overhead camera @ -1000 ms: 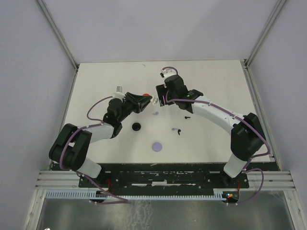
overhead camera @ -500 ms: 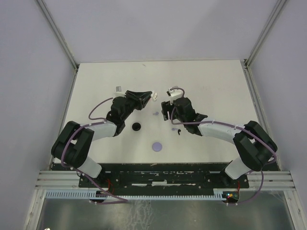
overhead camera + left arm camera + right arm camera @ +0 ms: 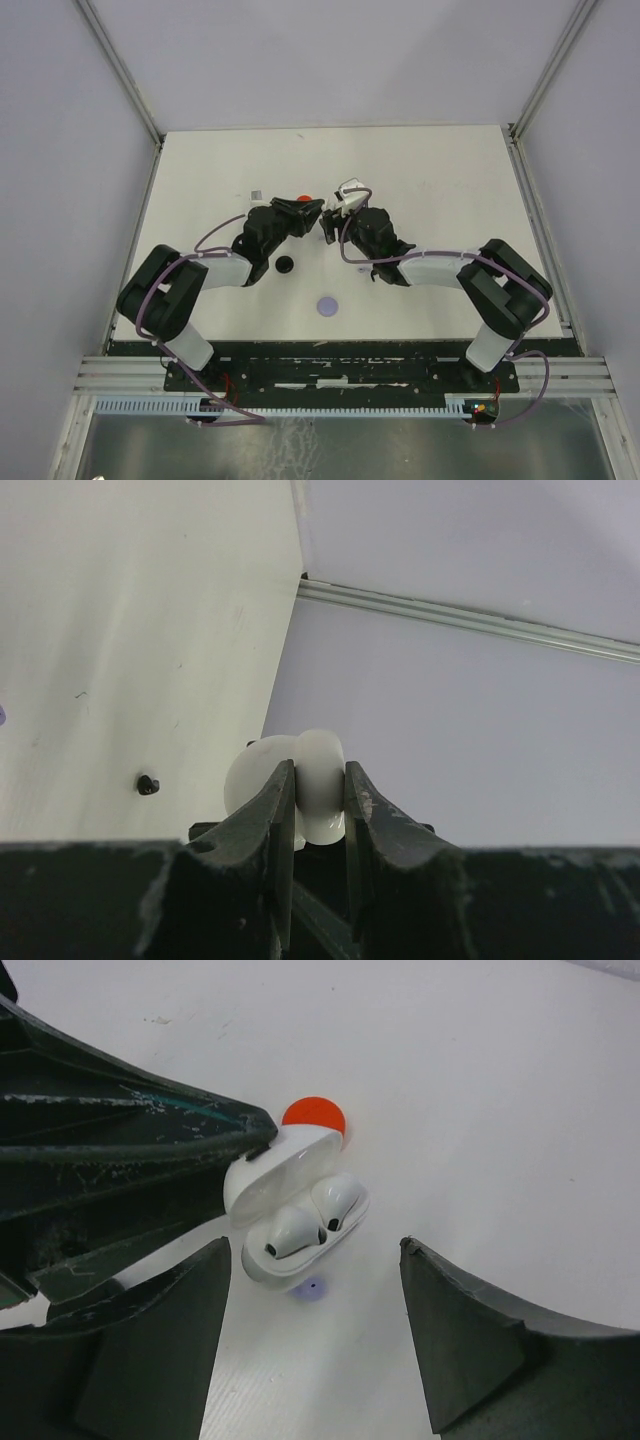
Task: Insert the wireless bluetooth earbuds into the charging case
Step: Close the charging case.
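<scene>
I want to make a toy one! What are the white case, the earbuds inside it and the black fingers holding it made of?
Case: smooth glossy white plastic, it seems; soft highlights curve over its rounded lid. Earbuds: likely the same shiny white plastic, with small dark spots. Fingers: probably hard black plastic, matte, with pale scuffs; painted metal can't be ruled out.

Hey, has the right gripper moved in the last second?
Yes: the right gripper has come down the top view, ending nearer the lavender disc.
</scene>
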